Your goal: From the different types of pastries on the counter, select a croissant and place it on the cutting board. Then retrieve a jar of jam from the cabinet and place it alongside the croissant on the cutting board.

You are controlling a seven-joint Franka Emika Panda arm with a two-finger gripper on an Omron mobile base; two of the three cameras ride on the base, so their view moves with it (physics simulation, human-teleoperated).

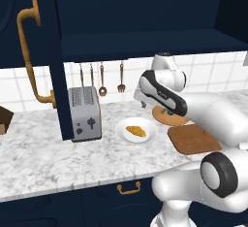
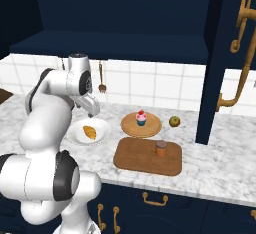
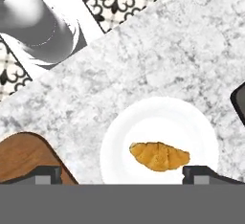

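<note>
gripper: hanging over the white plate, jaws spread wide, gripping nothing
cutting board: lying nearest the counter edge, carrying the jam jar
white plate: holding the croissant
tan plate: sitting behind the board, holding the cupcake
writing: none readable

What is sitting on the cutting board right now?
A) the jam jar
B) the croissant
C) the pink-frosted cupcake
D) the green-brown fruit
A: in the right base view the jam jar stands on the cutting board, while the croissant lies on the white plate.
</note>
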